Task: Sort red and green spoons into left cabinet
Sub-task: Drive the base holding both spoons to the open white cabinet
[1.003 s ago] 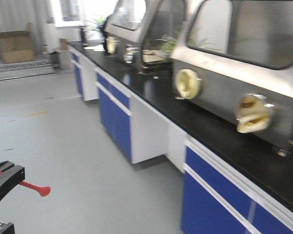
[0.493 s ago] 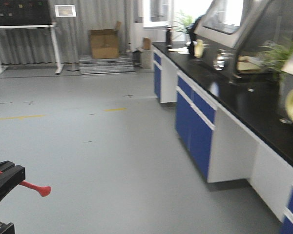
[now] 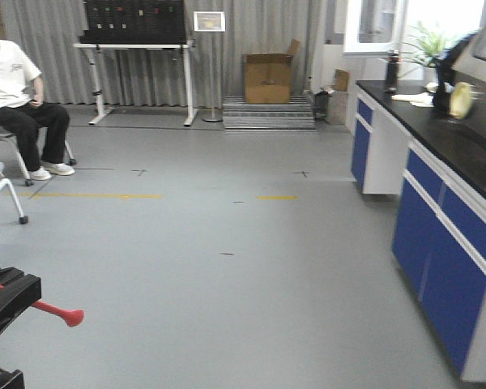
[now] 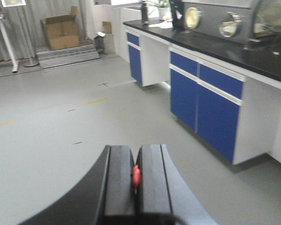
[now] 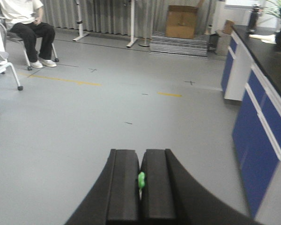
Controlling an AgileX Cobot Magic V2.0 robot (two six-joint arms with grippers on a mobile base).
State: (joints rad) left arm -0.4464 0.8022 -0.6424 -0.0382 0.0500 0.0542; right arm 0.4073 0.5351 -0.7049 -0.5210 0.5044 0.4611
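The red spoon [image 3: 61,314] sticks out to the right from my left gripper [image 3: 8,296] at the bottom left of the front view, over the grey floor. In the left wrist view the left gripper [image 4: 135,152] is shut on the red spoon [image 4: 136,176], a red sliver pinched between the black pads. In the right wrist view my right gripper [image 5: 141,157] is shut on the green spoon [image 5: 141,179], with only a small green bit showing. The left cabinet is out of view.
A lab bench with a black top [image 3: 462,138] and blue cupboards [image 3: 441,243] runs along the right. A seated person [image 3: 16,97] and a wheeled chair [image 3: 0,194] are at the left. A cardboard box [image 3: 269,77] and a stand [image 3: 134,49] line the far curtain.
The whole view has swung left: the bench and its steel glove boxes slid off to the right, and the person and stand came in. Both spoons stay gripped.
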